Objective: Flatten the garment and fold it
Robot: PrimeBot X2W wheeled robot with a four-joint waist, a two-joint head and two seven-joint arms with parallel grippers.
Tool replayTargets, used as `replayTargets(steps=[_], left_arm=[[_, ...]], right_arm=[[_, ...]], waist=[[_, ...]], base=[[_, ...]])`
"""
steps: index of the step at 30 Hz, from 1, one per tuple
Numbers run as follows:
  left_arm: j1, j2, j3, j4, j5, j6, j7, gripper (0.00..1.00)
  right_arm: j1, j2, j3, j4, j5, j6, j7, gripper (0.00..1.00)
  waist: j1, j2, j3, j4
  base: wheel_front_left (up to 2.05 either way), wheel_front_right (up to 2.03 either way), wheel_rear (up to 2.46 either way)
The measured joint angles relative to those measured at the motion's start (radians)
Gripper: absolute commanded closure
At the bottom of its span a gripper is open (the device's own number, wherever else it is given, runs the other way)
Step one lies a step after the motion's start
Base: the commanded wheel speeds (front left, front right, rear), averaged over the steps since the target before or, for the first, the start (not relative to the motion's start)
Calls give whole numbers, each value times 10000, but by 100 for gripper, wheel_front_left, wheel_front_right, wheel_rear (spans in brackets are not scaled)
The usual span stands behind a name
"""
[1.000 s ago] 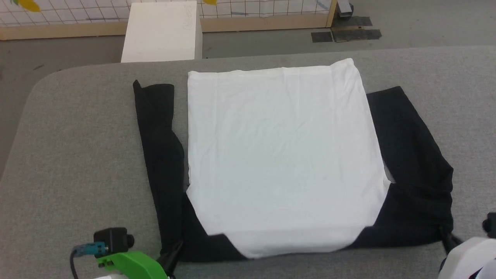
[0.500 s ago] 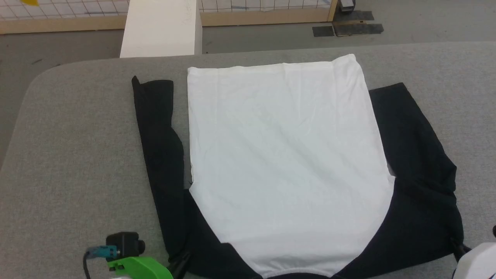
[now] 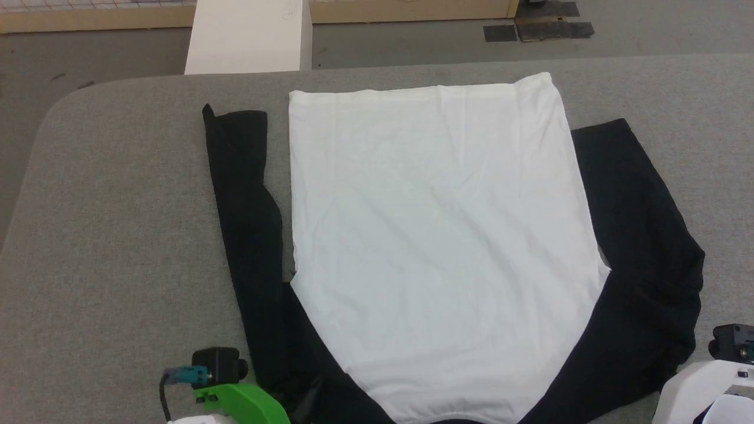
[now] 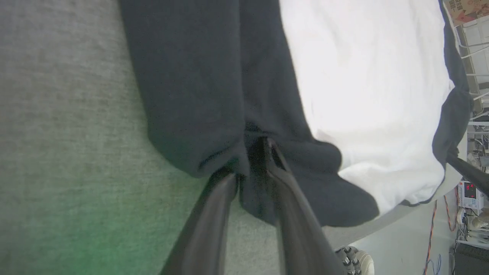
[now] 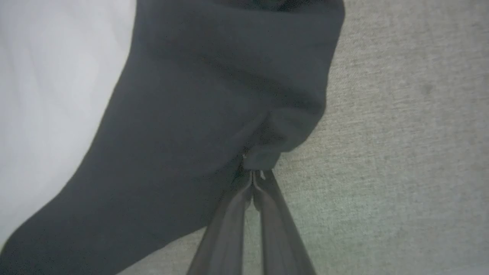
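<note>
Only the right gripper still grips the shirt (image 3: 436,247), which lies spread across the middle of the grey table (image 3: 118,235), its white panel up and a black sleeve down each side. At the shirt's seven o'clock corner the left gripper (image 4: 248,160) is letting go of a bunched fold of black cloth that fills the gap between its fingers. At five o'clock the right gripper (image 5: 253,173) has its tips pressed together on a small tuck of black sleeve. In the head view the right arm's white casing (image 3: 701,383) hides that grip, and the sleeve beside it lies rumpled. Past the table's far edge, at eleven o'clock, a white box (image 3: 247,35) stands on the floor (image 3: 383,47). Dark patches (image 3: 539,29) lie on the floor at one o'clock, well apart from the shirt.
</note>
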Motion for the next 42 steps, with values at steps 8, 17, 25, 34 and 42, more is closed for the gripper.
replayTargets(steps=[8, 17, 25, 34, 42], left_arm=[[426, 535, 759, -1553, 61, 558, -75, 0], [-1200, 1515, 2274, -2044, 947, 102, -2094, 0], [-5028, 2945, 2314, -52, 1712, -591, -1697, 0], [-7840, 3833, 1983, 1956, 1873, -702, 209, 0], [-9086, 4502, 1749, 3085, 2247, 238, 2516, 0]], right_arm=[[566, 8, -199, -872, 286, -2, -1430, 0], [64, -2, 642, -2031, -82, -4, -4451, 0], [-1233, -115, 2113, -2403, -1028, -2, -6562, 0], [-2431, -270, 3206, -2351, -1154, -2, -6959, 0], [-2938, -224, 3685, -2510, -1177, -2, -6957, 0]], waist=[[0, 0, -228, -100], [0, 0, 162, -589], [2, 0, 1176, -928], [3, 0, 2456, -1454], [3, 0, 3494, -2072]], base=[[0, 0, 0], [0, 0, 0], [0, 0, 0], [0, 0, 0], [0, 0, 0]])
